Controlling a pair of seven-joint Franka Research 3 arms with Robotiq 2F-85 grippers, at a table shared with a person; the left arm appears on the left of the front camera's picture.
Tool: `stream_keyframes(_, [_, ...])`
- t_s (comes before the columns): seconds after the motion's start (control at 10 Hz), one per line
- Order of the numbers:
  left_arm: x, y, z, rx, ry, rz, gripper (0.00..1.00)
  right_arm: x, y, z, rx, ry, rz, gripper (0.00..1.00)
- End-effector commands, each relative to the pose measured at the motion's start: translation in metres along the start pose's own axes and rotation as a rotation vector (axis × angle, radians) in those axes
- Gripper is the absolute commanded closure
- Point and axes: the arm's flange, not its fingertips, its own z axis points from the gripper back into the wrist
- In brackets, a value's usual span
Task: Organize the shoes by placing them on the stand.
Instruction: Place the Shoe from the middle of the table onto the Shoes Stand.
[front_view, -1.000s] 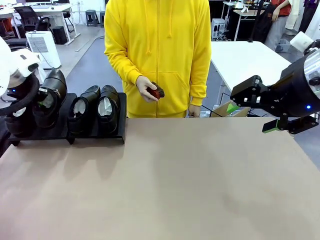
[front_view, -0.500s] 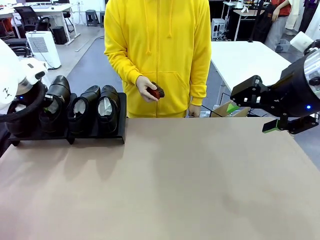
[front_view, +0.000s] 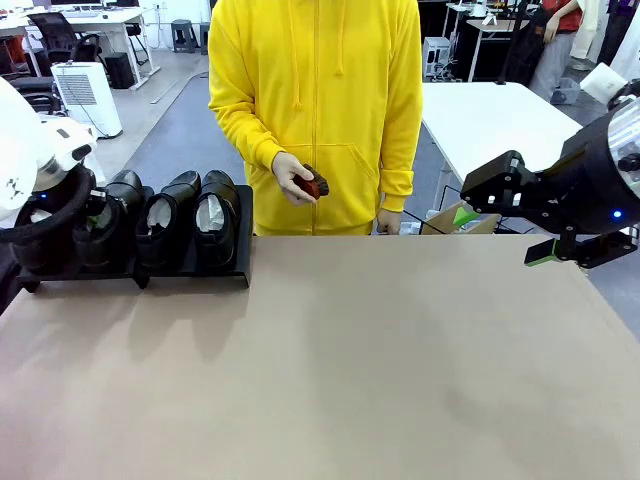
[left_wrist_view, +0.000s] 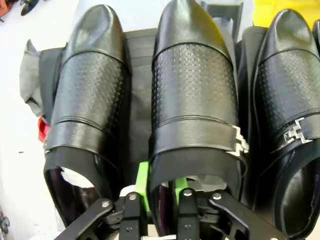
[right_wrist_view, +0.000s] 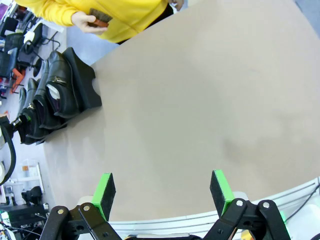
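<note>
Releasing looks like the step in hand: our left gripper (left_wrist_view: 160, 200) sits at the heel of 1 shoe (left_wrist_view: 192, 105), fingers straddling the heel collar, 1 green pad (left_wrist_view: 143, 176) outside the leather. Jaws are narrow, but we cannot tell whether they grip or have just let go.

That shoe rests at a slant on the stand (left_wrist_view: 140, 100), toe pointing up and away from us, second from the left in a row of 4 shoes (front_view: 150, 222). We judge the heel grab is chosen because the paper stuffing keeps the collar stiff enough to pinch. Neighbours sit just beside it on both sides, so we lift straight up and out to avoid dragging one.

In the front view all 4 shoes are on the stand (front_view: 190, 270) at the table's far left corner. Task looks nearly done, pending a clean withdrawal.

Our right gripper (right_wrist_view: 162, 192) hangs wide open over bare table (right_wrist_view: 200, 100), holding nothing, parked clear of the work.

A person's hand (front_view: 290, 178) across the table holds a small dark-red brush (front_view: 312, 184), away from the stand.
</note>
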Motion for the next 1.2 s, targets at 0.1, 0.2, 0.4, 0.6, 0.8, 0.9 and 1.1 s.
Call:
stream_keyframes(0.1, [0.006,-0.007,0.002,0.088,-0.050,-0.010,0.00,0.002,0.000,0.001,0.021,0.022,0.008,0.00])
stream_keyframes(0.2, [0.006,-0.009,0.010,0.107,-0.077,-0.018,0.00,0.002,0.000,0.001,0.021,0.022,0.008,0.00])
stream_keyframes(0.4, [-0.001,-0.025,0.045,0.094,-0.137,-0.040,0.00,0.002,0.000,0.001,0.021,0.022,0.008,0.00])
stream_keyframes(0.6, [-0.012,-0.037,0.076,0.075,-0.124,-0.037,0.00,0.002,0.000,0.001,0.021,0.022,0.008,0.00])
stream_keyframes(0.8, [-0.023,-0.036,0.104,0.099,-0.136,0.001,0.00,0.002,0.000,0.001,0.021,0.022,0.008,0.00])
stream_keyframes(0.9, [-0.024,-0.033,0.112,0.113,-0.148,0.011,0.00,0.002,0.000,0.001,0.021,0.022,0.008,0.00])
stream_keyframes(1.1, [-0.031,-0.028,0.132,0.127,-0.099,0.038,0.00,0.002,0.000,0.001,0.021,0.022,0.008,0.00])
